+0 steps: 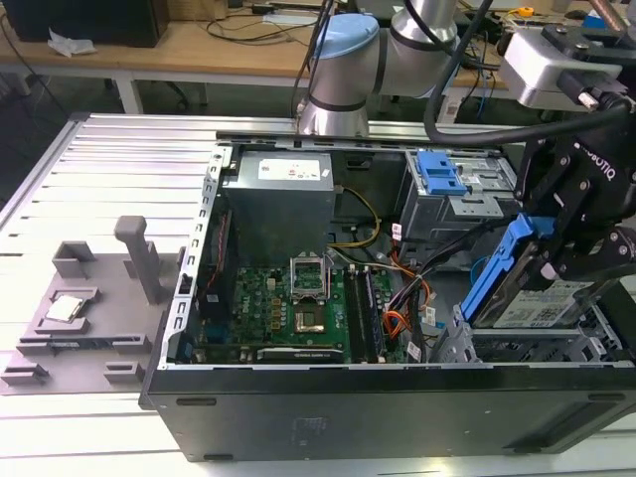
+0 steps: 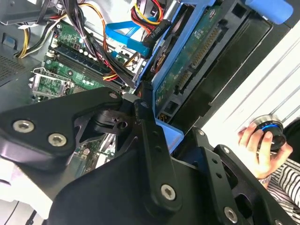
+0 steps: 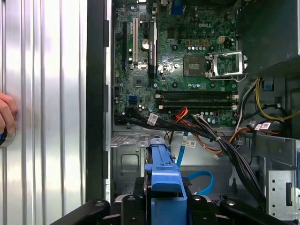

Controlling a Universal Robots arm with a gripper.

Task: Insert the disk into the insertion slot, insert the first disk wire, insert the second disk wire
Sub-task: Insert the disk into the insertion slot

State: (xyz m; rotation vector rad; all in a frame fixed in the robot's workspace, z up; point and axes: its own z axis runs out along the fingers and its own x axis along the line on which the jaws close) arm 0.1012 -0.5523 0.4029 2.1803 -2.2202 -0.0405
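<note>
My gripper (image 1: 545, 260) is shut on the disk (image 1: 537, 303), a flat drive with a white-and-blue label in a bright blue carrier. The disk hangs tilted, handle end up, just above the grey sheet-metal drive cage with the insertion slot (image 1: 522, 348) at the exterior view's right of the open computer case. The first wrist view has the blue carrier handle (image 3: 164, 185) clamped between the black fingers (image 3: 133, 206), with the cage (image 3: 129, 161) beyond. The disk's green circuit-board underside (image 2: 187, 65) faces the second wrist view. A loose blue flat cable (image 3: 199, 180) lies beside the cage.
A bundle of black, orange and yellow cables (image 1: 407, 288) runs between the motherboard (image 1: 288, 308) and the cage. A taller grey box with a blue latch (image 1: 442, 174) sits behind. A person's hand (image 2: 260, 147) holds a knob outside the case. A grey fixture tray (image 1: 89, 308) lies on the table.
</note>
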